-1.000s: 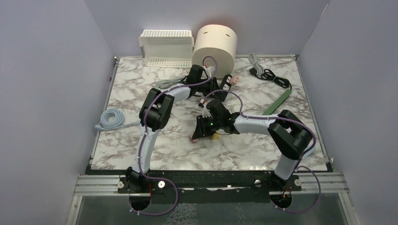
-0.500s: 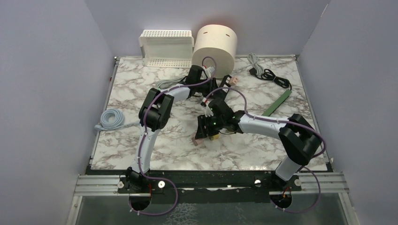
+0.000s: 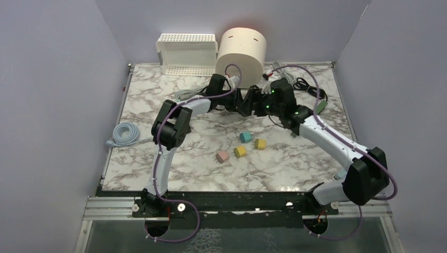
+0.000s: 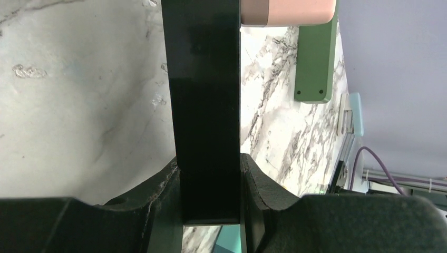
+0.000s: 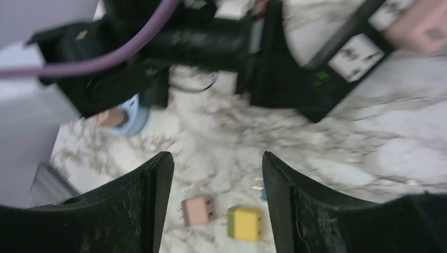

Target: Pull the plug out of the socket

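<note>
**Item 1, pink plug** (image 4: 287, 13). We record it seated in the socket strip (image 4: 205, 105), at the end away from the left gripper (image 4: 208, 176). It is not yet pulled.

**Item 2, socket strip.** A black bar, clenched across its width by the left gripper. We judge this hold is meant to pin the strip, so that the plug gives under a tug and the strip does not. We cannot tell whether the strip rests on the marble table (image 3: 158, 163) or sits lifted clear of it.

**Item 3, right gripper** (image 5: 216, 158). Fingers spread, nothing between them. It hangs well above the strip and points past it. We judge it is lining up on the plug, though its wrist view is blurred.

**Item 4, loose pieces.** All lie on the near side of the strip, well apart from it:
- teal plug (image 3: 245, 137)
- yellow plug (image 3: 260, 143)
- second yellow plug (image 3: 240, 151)
- loose pink plug (image 3: 222, 156)

**Item 5, behind the strip.** Cream cylinder (image 3: 242, 50) and white basket (image 3: 187, 52).

**Item 6, beyond the strip's plug end.** Green bar (image 4: 313, 63) and black cable (image 3: 311, 87).
</note>
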